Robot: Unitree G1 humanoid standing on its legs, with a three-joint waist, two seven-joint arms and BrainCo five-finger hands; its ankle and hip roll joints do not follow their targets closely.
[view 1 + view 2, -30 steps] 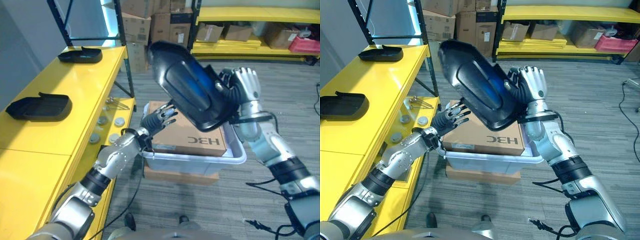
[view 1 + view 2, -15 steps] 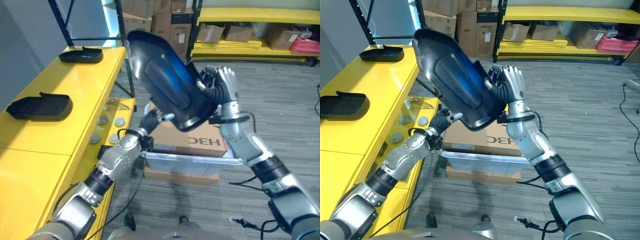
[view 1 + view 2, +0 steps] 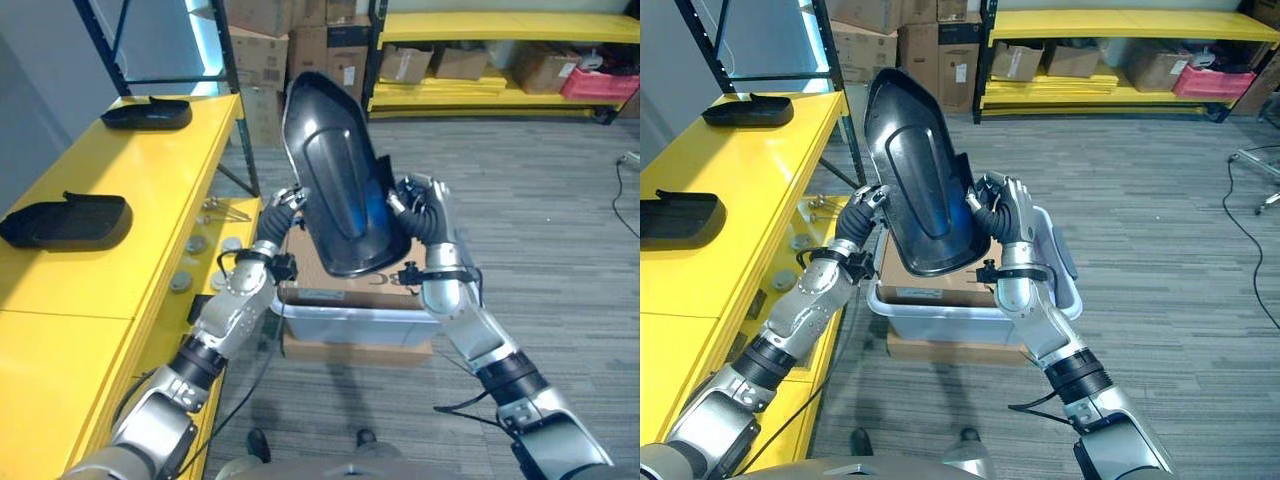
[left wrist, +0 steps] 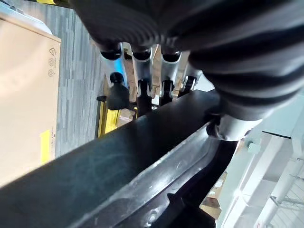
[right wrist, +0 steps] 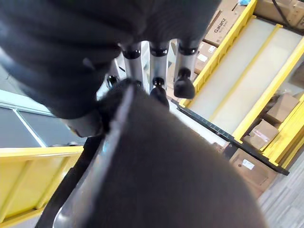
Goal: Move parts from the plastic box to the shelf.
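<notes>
A large black moulded part (image 3: pixel 340 190) stands nearly upright in the air above the plastic box (image 3: pixel 350 320). My right hand (image 3: pixel 425 205) is shut on its right edge, its fingers (image 5: pixel 159 61) curled over the rim. My left hand (image 3: pixel 283 205) is at the part's left edge, with straight fingers (image 4: pixel 141 71) laid against the black surface (image 4: pixel 118 166) and the thumb beside it. The yellow shelf (image 3: pixel 150 170) runs along my left and bears two similar black parts (image 3: pixel 65 218) (image 3: pixel 147 113).
A cardboard box (image 3: pixel 910 285) lies inside the pale plastic box, which rests on a flat carton (image 3: pixel 350 350) on the grey floor. Small round pieces (image 3: pixel 205 245) sit on the shelf's lower ledge. Dark rack posts (image 3: pixel 235 90) rise behind the shelf.
My right hand has brought the black part left and lower and turned it more upright. My left hand has moved level to the part's left edge. The camera has shifted.
</notes>
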